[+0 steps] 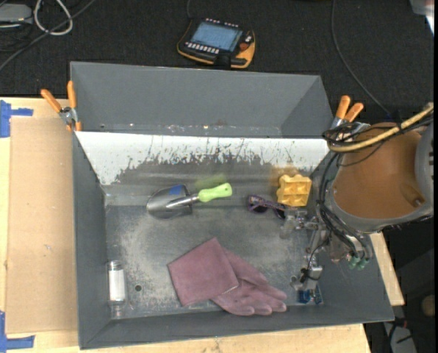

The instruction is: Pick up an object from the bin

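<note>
My gripper (309,271) hangs low at the right side of the bin, near the front right corner. Just left of it lies a mauve rubber glove (230,279), flat on the floor with its fingers pointing toward the gripper. A small blue thing (307,296) sits right under the gripper; what it is I cannot tell. Behind the gripper, against the back slope, stand a yellow block (294,188) and a pair of purple sunglasses (266,205).
A metal scoop with a green handle (186,197) lies at the back middle of the bin. A small silver cylinder (116,280) rests near the front left corner. The arm's brown cover and cables overhang the right wall.
</note>
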